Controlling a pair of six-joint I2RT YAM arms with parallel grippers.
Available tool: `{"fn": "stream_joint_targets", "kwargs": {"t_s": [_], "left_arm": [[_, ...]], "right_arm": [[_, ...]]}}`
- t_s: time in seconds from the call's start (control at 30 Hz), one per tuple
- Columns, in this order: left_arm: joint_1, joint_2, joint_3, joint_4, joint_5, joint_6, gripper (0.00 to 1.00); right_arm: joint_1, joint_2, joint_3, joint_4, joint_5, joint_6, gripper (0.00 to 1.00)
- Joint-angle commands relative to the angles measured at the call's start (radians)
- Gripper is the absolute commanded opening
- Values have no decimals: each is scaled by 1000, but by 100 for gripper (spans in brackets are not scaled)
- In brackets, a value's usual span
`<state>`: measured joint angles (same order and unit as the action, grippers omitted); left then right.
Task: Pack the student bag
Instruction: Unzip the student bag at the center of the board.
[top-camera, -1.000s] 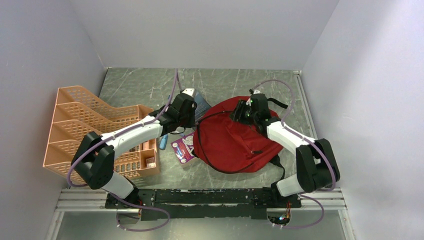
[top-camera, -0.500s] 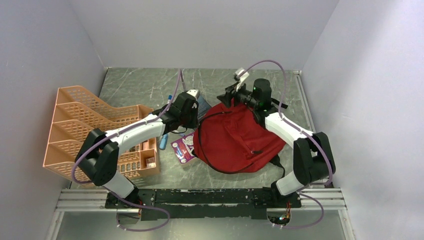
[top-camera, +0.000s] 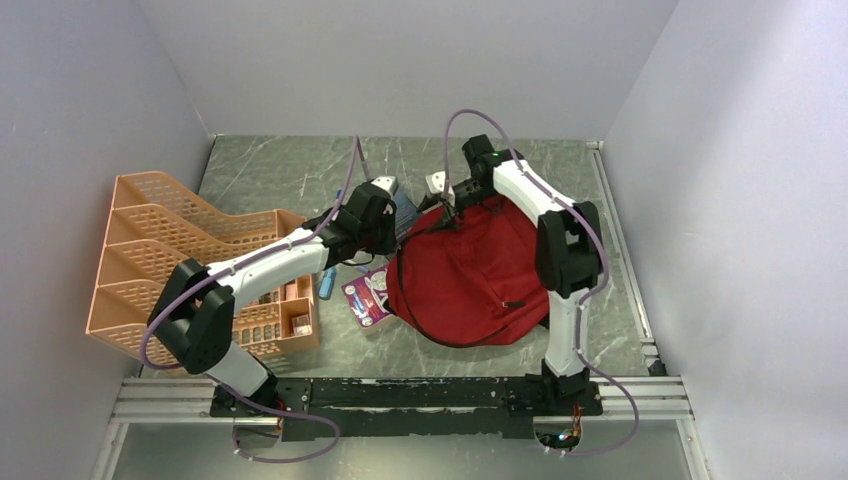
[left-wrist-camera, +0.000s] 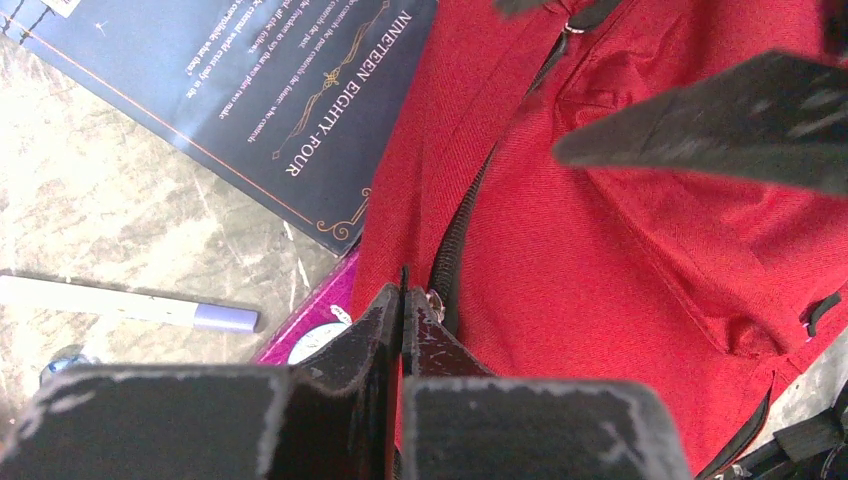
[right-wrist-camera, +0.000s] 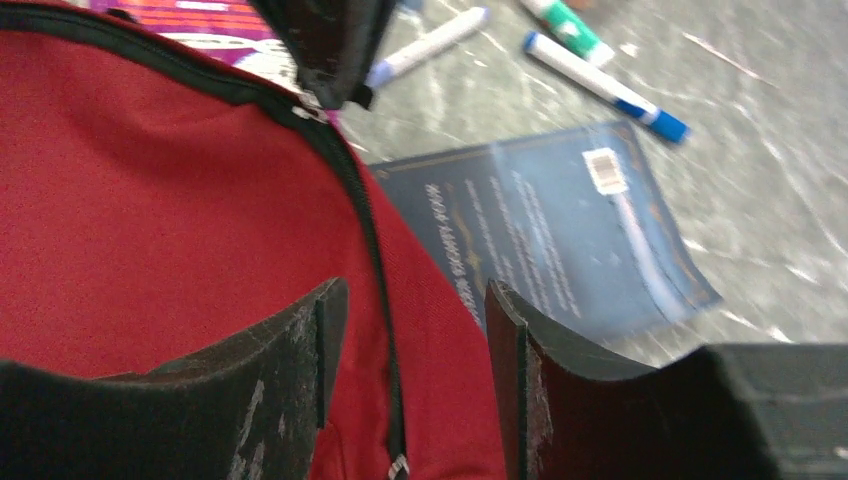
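Observation:
The student bag, red with black zippers, lies flat in the middle of the table. My left gripper is at its left edge. In the left wrist view it is shut on a thin black zipper pull, right beside the metal slider of the zipper. My right gripper hovers over the bag's back left corner. Its jaws stand open above the red fabric, with the zipper line running between them and nothing held.
A dark blue book lies just left of the bag, and a magenta booklet sticks out from under its edge. Markers lie loose on the table. An orange mesh organiser stands at the left.
My right arm has swung from the bag's right side round its back, carrying the open gripper left to the bag's back left corner. My left gripper has stayed shut at the bag's left edge.

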<state>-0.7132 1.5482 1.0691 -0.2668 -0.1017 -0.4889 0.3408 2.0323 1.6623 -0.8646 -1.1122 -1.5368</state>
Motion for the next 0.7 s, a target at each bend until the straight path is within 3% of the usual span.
{"fn": "stream_joint_targets", "kwargs": {"t_s": [0.0, 0.53, 0.67], "left_arm": [[0, -37, 22, 11, -3, -17, 5], [0, -34, 34, 1, 9, -17, 5], [-5, -30, 45, -5, 10, -12, 5]], "right_arm": [[49, 84, 102, -394, -76, -331, 56], [110, 76, 10, -20, 23, 4, 54], [110, 106, 46, -51, 71, 9, 53]]}}
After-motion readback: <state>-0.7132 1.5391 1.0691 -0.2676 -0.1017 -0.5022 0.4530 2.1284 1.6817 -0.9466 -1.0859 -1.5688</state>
